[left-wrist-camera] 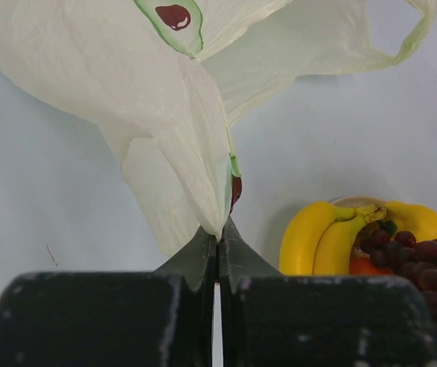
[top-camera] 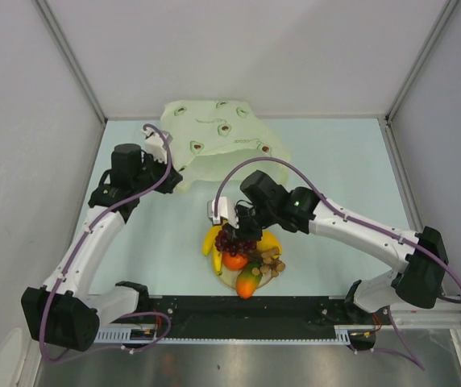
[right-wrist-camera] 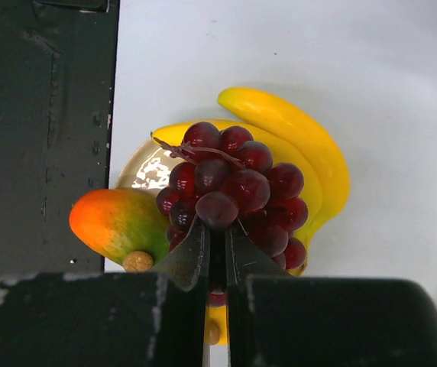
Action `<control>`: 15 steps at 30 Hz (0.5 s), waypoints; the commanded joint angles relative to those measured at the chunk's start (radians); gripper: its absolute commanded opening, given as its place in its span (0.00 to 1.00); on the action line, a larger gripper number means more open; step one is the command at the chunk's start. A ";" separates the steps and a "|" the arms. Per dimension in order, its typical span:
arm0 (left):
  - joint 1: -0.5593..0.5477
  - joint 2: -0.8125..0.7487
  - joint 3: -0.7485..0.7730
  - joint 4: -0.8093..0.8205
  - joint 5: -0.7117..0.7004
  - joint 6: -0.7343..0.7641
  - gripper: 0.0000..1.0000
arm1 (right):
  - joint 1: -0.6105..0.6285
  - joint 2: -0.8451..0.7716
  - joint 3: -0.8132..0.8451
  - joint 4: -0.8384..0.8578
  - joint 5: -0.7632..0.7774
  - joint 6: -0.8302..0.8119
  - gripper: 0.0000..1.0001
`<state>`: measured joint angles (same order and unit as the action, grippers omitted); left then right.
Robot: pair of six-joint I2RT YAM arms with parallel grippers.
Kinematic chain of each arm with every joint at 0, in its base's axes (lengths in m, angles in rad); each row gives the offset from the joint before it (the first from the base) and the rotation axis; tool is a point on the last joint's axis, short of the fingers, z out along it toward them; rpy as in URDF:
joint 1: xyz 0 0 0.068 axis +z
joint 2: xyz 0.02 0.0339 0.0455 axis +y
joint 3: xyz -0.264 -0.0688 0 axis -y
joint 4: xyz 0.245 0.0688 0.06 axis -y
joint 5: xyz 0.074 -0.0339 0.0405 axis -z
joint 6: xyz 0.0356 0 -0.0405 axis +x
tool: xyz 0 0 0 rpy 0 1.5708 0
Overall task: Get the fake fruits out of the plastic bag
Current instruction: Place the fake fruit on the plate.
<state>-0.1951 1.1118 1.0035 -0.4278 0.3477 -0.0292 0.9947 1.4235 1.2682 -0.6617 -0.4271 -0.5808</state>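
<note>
The plastic bag (top-camera: 218, 141) lies crumpled at the back of the table, pale cream with avocado prints. My left gripper (top-camera: 171, 155) is shut on a pinched fold of the bag (left-wrist-camera: 165, 99) at its near left edge, the fingertips (left-wrist-camera: 218, 229) pressed together on the film. My right gripper (top-camera: 234, 224) is shut on the dark purple grapes (right-wrist-camera: 234, 183), which hang over the beige plate (right-wrist-camera: 146, 168). On the plate lie a banana bunch (top-camera: 212, 240), an orange (top-camera: 234, 260), a green-red mango (top-camera: 247, 283) and a brown cluster (top-camera: 273, 262).
A black rail (top-camera: 238, 310) runs along the near table edge just below the plate and shows as a dark strip (right-wrist-camera: 50, 138) in the right wrist view. Grey walls close the table in on the left, right and back.
</note>
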 commanded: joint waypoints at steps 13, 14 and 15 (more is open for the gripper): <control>0.000 -0.096 -0.057 0.047 0.022 -0.026 0.00 | 0.036 0.069 0.003 0.051 0.004 0.007 0.12; 0.000 -0.096 -0.054 0.044 0.023 -0.026 0.00 | 0.036 0.069 0.003 0.056 0.004 0.007 0.14; 0.000 -0.095 -0.051 0.043 0.025 -0.026 0.00 | 0.039 0.072 0.002 0.057 0.004 0.009 0.15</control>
<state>-0.1951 1.0393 0.9497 -0.4236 0.3523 -0.0376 1.0256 1.4860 1.2633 -0.6445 -0.4263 -0.5766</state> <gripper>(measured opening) 0.008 0.136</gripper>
